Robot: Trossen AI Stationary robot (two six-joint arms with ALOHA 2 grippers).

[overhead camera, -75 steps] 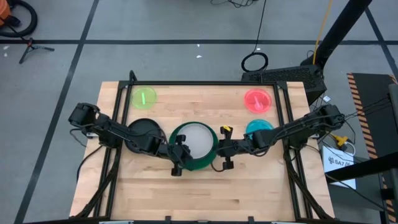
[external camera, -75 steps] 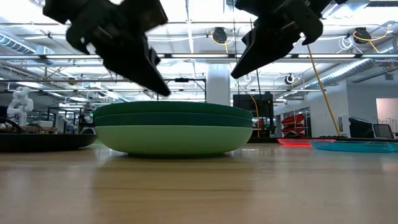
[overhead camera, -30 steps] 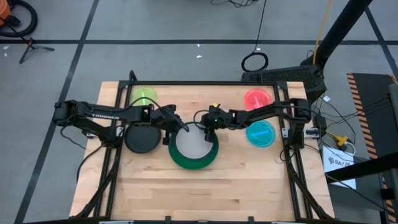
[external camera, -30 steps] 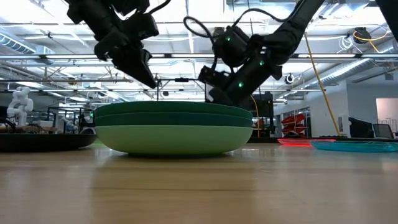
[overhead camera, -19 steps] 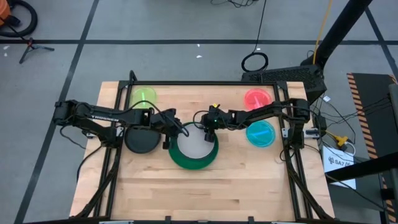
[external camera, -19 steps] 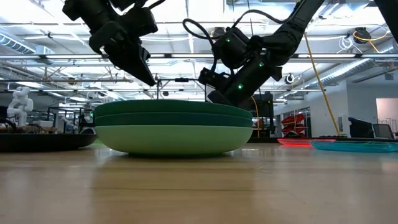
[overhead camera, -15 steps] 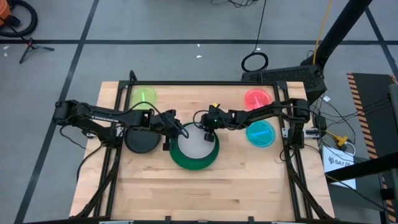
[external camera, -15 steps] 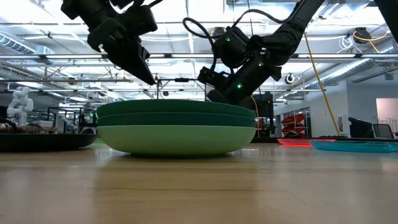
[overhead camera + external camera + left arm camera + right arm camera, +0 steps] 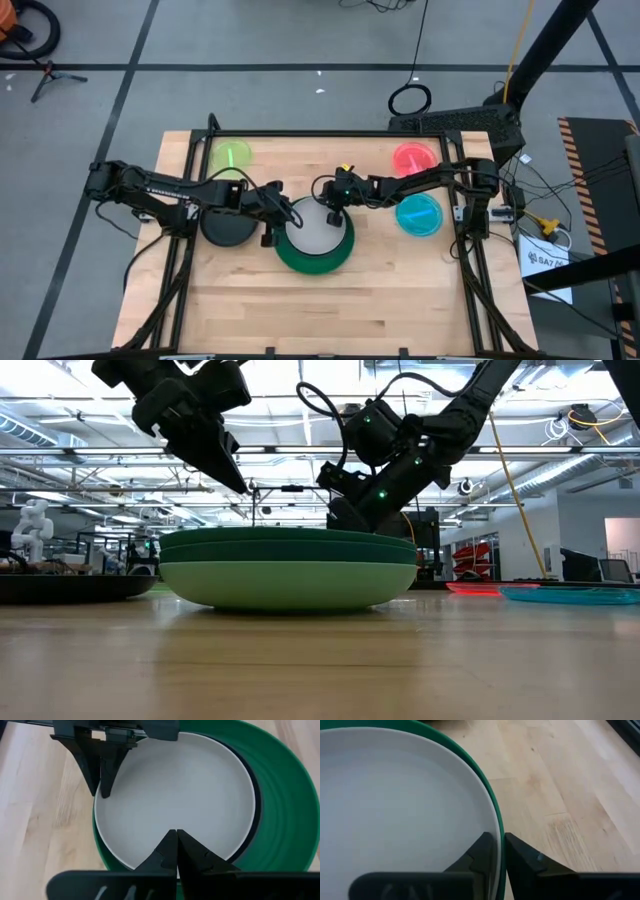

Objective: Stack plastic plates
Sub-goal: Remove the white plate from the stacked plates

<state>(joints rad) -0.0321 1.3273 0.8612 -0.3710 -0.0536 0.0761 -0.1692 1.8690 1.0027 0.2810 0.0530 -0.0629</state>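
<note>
Right gripper straddling the white plate's rim on the green stack

High view: the round white plastic plate (image 9: pixel 318 231) lies flat inside the stack of large green plastic plates (image 9: pixel 315 262), mid-table; black plate (image 9: pixel 227 226) beside the stack, lime (image 9: pixel 232 155), red (image 9: pixel 414 160) and cyan (image 9: pixel 418 214) small plates beyond it. Low view: the stack sits level, rims up. Left wrist view: left gripper (image 9: pixel 173 839) closed and empty over the white plate. Right wrist view: right gripper (image 9: pixel 499 845) nearly closed across the white plate's edge, probably to centre it.
</note>
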